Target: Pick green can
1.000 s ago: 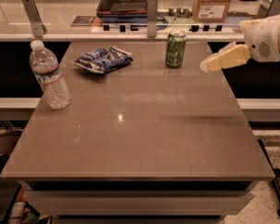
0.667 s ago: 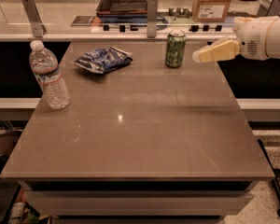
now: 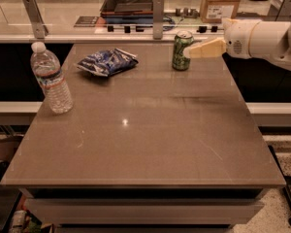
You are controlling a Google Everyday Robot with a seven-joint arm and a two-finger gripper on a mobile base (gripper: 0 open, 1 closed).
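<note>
The green can stands upright near the far right of the brown table. It has a silver top and pale lettering. My gripper comes in from the right on a white arm. Its cream-coloured tip reaches the can's right side at mid height. I see one finger shape from the side only.
A clear plastic water bottle stands at the table's left edge. A blue chip bag lies at the far middle-left. Behind the table runs a counter with three metal posts, a dark tray and a cardboard box.
My arm has moved left towards the can. The gripper tip, earlier well to the right of the can, is now at the can's right side.
</note>
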